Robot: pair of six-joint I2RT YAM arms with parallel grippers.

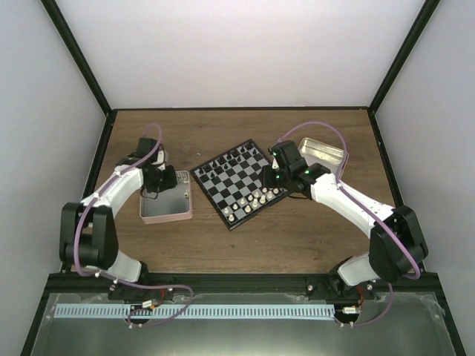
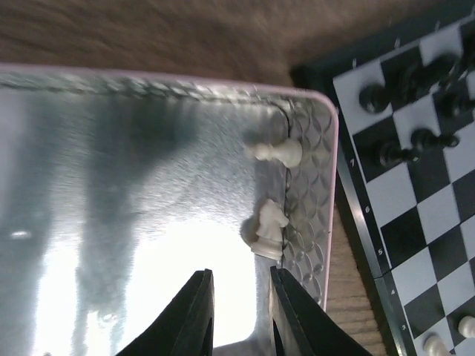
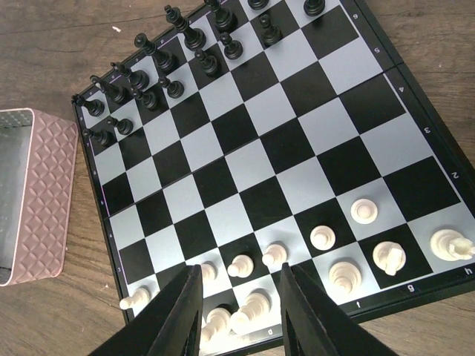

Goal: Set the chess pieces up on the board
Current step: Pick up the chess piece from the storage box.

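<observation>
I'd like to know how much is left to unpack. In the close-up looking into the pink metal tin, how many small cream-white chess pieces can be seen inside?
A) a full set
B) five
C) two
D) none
C: a cream-white pawn and a cream-white knight lie near one corner of the pink metal tin. The rest of its shiny floor in that view is bare.

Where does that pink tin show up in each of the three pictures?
Top view: the pink tin sits left of the board.
Left wrist: the tin fills the left and middle, with two white pieces by its right wall.
Right wrist: only the tin's quilted side, at the left edge.
Shared landmark: the board's corner with black pieces, nearest the tin.
</observation>
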